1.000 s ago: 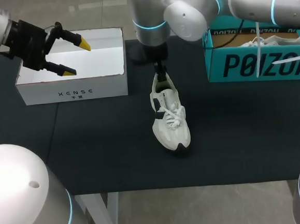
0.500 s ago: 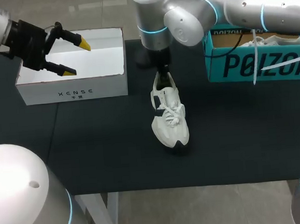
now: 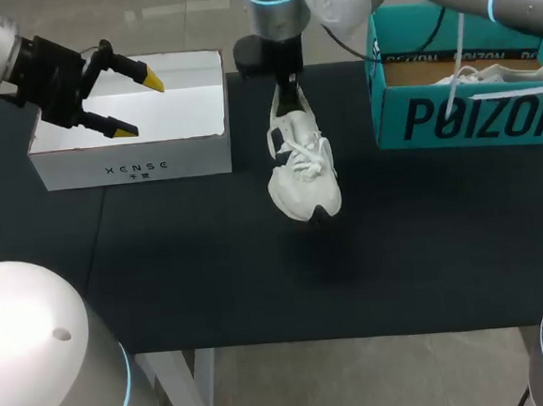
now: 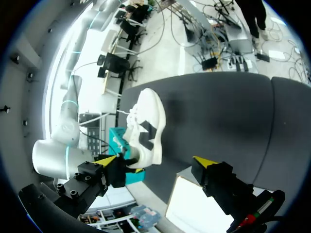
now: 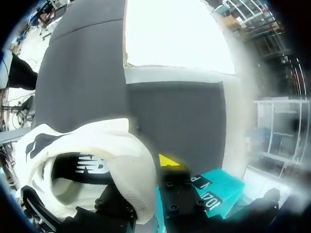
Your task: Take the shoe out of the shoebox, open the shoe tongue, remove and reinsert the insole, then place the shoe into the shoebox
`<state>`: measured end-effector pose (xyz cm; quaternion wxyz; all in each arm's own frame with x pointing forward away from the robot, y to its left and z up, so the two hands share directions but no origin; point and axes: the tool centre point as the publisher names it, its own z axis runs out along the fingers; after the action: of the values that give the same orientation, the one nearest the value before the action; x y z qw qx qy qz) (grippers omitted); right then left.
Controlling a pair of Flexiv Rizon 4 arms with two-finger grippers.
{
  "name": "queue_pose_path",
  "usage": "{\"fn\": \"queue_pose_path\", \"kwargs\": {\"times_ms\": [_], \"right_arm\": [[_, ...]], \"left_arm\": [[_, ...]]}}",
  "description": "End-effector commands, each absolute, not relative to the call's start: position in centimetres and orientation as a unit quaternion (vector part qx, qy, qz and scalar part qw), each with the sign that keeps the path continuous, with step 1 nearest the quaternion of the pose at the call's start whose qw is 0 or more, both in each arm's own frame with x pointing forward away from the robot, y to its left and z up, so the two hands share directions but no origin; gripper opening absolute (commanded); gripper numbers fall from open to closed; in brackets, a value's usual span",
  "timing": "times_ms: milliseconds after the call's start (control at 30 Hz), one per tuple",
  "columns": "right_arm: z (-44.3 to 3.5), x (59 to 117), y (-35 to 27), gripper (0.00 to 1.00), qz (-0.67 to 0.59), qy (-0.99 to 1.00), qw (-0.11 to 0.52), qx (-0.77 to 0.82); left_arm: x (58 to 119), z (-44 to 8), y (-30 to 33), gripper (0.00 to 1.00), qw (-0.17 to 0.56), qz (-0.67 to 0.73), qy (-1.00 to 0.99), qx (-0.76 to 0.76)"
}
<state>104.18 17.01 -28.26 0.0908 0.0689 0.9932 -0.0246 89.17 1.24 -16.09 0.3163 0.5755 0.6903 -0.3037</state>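
Observation:
A white shoe (image 3: pixel 299 168) with dark side marks hangs above the middle of the black table (image 3: pixel 210 264), toe tilted down toward the front edge. My right gripper (image 3: pixel 287 91) is shut on its heel collar. In the right wrist view one yellow-tipped finger (image 5: pixel 167 160) presses the outside of the heel of the shoe (image 5: pixel 92 150), and the other finger is hidden inside it. My left gripper (image 3: pixel 140 105) hovers open and empty over the white box (image 3: pixel 132 162). In the left wrist view the left gripper (image 4: pixel 155 162) frames the shoe (image 4: pixel 146 128) far ahead of it.
A teal shoebox (image 3: pixel 471 112) stands at the back right, with a second white shoe (image 3: pixel 501 74) inside. The white box's open top (image 5: pixel 175 39) lies ahead of the right gripper. The teal box (image 5: pixel 214 194) is close beside that gripper.
The right gripper kept hold of the shoe's heel and raised it higher, carrying it toward the back. The left arm stayed where it was.

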Motion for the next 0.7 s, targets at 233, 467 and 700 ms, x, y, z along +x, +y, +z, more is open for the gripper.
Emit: {"fn": "queue_pose_path", "kwargs": {"times_ms": [233, 467, 700], "right_arm": [[-24.5, 103.4, 16.3, 0.00, -0.009, 0.990, 0.093, 0.101], [-24.5, 103.4, 16.3, 0.00, -0.009, 0.990, 0.093, 0.101], [-23.5, 106.0, 15.6, 0.00, -0.012, 0.980, 0.102, 0.173]], "left_arm": [[89.2, -16.0, 1.2, 1.00, 0.315, -0.303, 0.691, 0.576], [89.2, -16.0, 1.2, 1.00, 0.315, -0.303, 0.691, 0.576], [89.2, -16.0, 1.2, 1.00, 0.315, -0.303, 0.691, 0.576]]}}
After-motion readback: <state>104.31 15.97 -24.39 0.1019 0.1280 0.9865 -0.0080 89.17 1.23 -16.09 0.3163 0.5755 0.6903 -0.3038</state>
